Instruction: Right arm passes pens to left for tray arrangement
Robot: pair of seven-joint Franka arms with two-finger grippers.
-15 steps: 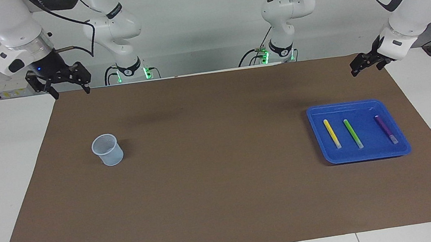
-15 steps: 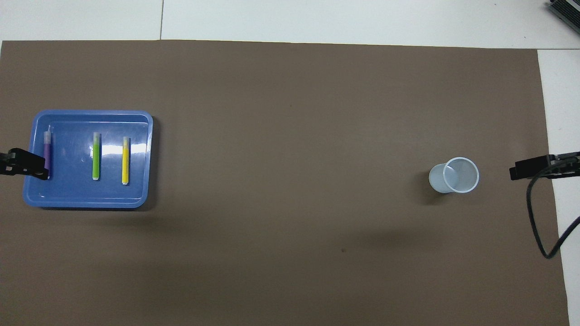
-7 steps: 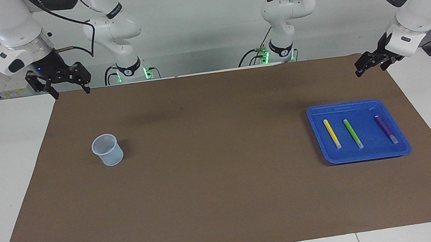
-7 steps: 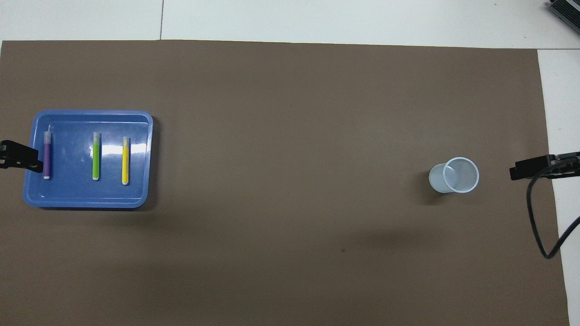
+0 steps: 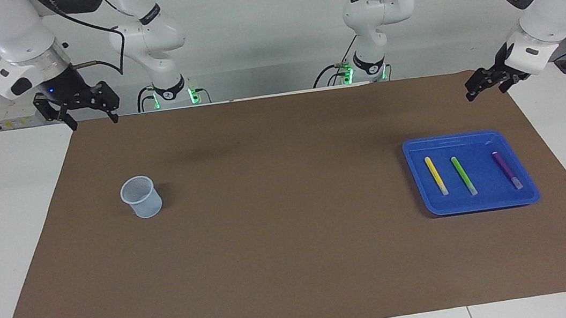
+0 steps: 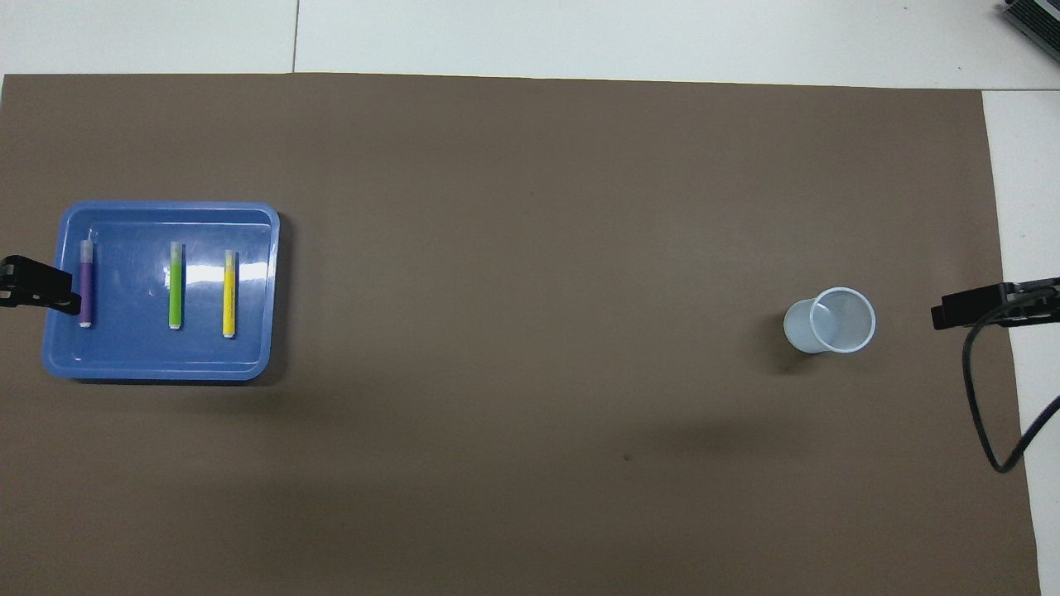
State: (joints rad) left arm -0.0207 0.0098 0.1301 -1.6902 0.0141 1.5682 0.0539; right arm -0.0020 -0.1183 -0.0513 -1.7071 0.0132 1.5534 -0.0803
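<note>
All three pens (image 5: 466, 174) lie in the tray (image 5: 475, 204) at the left arm's end. Right gripper (image 5: 76, 109) and left gripper (image 5: 487, 81) raised, fingers wide, empty. Risk: a low sweep nudging the tray.

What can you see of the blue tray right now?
The tray is a shallow, glossy bright blue plastic dish, roughly square with rounded corners and a raised rim. It sits flat on the brown mat toward the left arm's end of the table. Three pens lie side by side inside it, apart from each other: yellow pen, green pen, purple pen. No gripper touches it.
</note>
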